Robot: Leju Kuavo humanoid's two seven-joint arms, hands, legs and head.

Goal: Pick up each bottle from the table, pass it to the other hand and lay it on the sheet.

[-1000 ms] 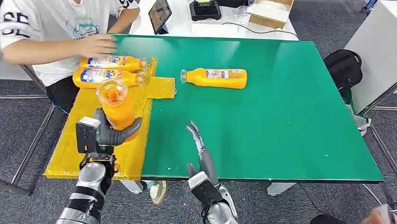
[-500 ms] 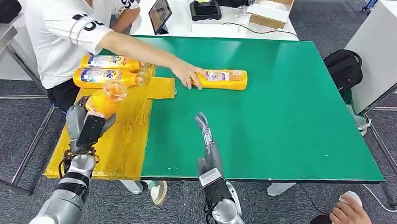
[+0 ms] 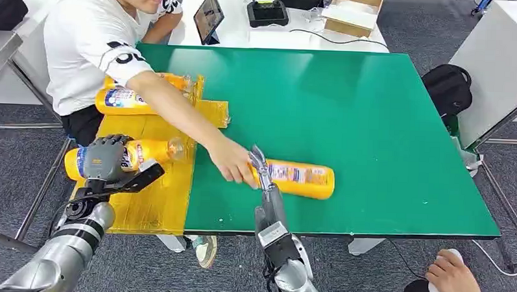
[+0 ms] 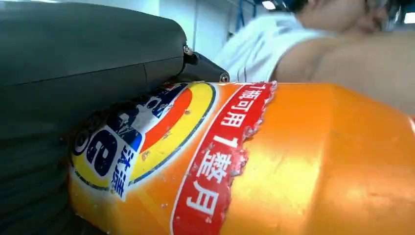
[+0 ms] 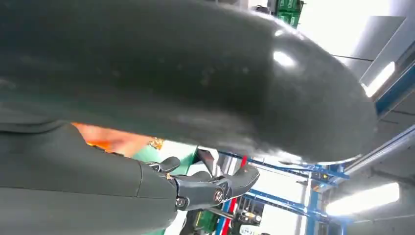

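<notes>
From the head view, the left hand [image 3: 107, 159] grips an orange plastic bottle with a blue and yellow label [image 3: 142, 154], fingers wrapped over its body; the bottle lies on its side over the yellow sheet [image 3: 151, 204] spread at the left end of the green table [image 3: 386, 124], its clear cap pointing toward the table's middle. Two more orange bottles [image 3: 118, 99] lie side by side at the far end of the sheet, partly behind the arm of a person in a white shirt [image 3: 91, 43]. That person's hand [image 3: 228, 162] rests on the cap end of a fourth orange bottle [image 3: 300, 178] lying on its side on the green surface. The right hand [image 3: 262, 175] stands edge-on just in front of that bottle with its fingers stretched out straight, holding nothing.

In the left wrist view, the held bottle [image 4: 274, 166] shows its label with red and blue print, pressed against the grey hand [image 4: 73, 73].

In the right wrist view, the right hand's dark fingers [image 5: 215, 186] extend with nothing between them.
</notes>
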